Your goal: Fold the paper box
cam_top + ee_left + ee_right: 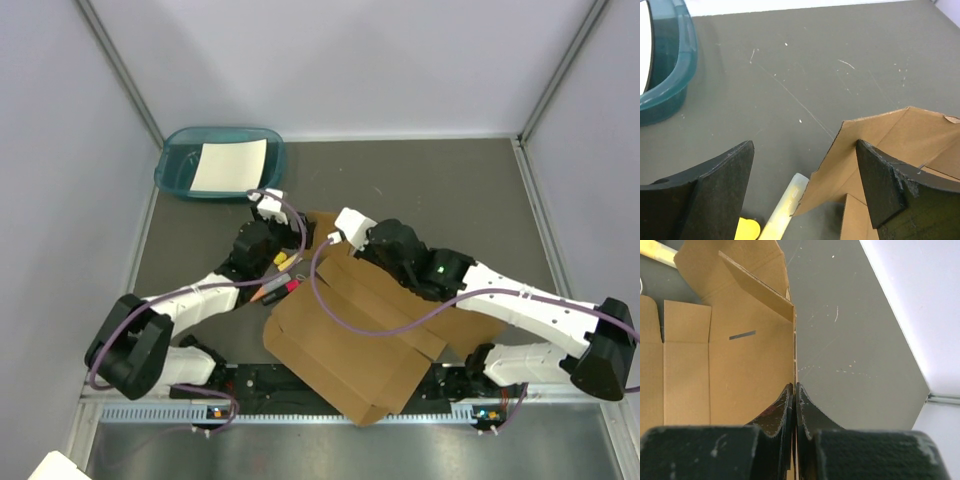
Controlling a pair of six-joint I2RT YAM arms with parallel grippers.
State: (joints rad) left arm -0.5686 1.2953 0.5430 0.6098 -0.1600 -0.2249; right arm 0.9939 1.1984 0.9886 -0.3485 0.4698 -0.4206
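Observation:
The paper box (350, 340), a brown cardboard sheet with creased flaps, lies between the two arms, its far side raised. My right gripper (335, 238) is shut on the thin upright edge of the box wall (740, 360), with the card pinched between the fingers of the gripper (795, 390). My left gripper (280, 208) stands open at the box's far left corner. In the left wrist view a raised flap (900, 135) passes behind the right finger of that gripper (805, 145). Nothing is held between its fingers.
A teal tray (180, 165) with a white paper sheet (228, 165) sits at the back left; its rim (675, 75) shows in the left wrist view. A pale pen (785, 207) and a yellow cap (747, 230) lie by the flap. Coloured pens (280, 275) rest under the left arm.

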